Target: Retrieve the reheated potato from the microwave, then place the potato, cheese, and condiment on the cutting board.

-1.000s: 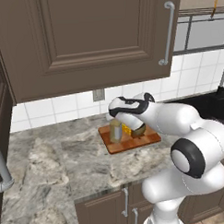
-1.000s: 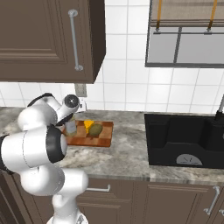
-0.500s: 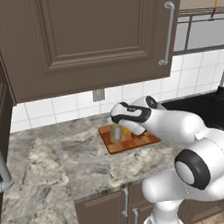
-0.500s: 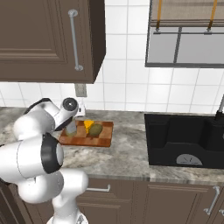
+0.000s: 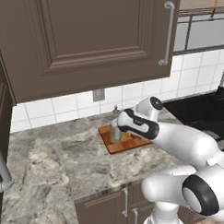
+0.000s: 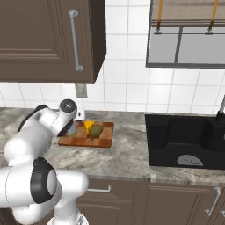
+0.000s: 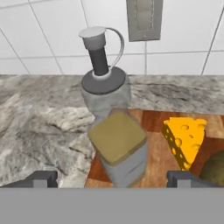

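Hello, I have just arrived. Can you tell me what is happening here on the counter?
The white robot arm reaches over the cutting board on the stone counter. Its gripper is open, with the condiment bottle standing between the fingertips on the board's edge, not gripped. The cheese wedge and the potato lie beside it on the board. So all three items appear to be on the board now.
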{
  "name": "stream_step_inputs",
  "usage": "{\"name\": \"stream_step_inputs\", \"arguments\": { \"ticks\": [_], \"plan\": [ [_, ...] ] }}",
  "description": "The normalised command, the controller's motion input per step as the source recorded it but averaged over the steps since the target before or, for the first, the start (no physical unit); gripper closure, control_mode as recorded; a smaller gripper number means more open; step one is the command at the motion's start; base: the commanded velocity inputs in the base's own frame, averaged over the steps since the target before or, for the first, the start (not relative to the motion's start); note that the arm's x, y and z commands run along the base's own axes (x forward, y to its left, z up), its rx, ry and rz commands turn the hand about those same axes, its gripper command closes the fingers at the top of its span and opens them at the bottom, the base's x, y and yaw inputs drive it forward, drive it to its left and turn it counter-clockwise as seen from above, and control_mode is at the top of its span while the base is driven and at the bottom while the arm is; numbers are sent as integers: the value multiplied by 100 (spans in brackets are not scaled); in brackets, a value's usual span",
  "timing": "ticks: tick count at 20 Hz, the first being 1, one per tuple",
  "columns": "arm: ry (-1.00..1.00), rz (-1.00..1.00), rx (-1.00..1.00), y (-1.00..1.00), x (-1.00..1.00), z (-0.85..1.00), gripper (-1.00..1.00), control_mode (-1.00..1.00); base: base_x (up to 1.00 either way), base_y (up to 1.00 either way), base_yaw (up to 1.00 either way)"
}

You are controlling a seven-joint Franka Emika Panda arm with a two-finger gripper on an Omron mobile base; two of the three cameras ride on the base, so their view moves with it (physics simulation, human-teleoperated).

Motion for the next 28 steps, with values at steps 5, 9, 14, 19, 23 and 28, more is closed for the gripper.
{"name": "stream_step_inputs", "arguments": {
  "ticks": [5, 9, 14, 19, 23, 28],
  "plan": [
    [7, -6, 0, -21, -50, 34, -100, -100, 0, 0, 0],
    [11, -4, 0, -24, -52, 42, -100, -100, 0, 0, 0],
    [4, -1, 0, -23, -69, 37, -100, -100, 0, 0, 0],
    [-2, 2, -4, -17, -80, 28, -100, -100, 0, 0, 0],
    [-3, 1, -3, -15, -76, 24, -100, -100, 0, 0, 0],
    [-1, 0, -4, -13, -74, 29, -100, -100, 0, 0, 0]
  ]
}}
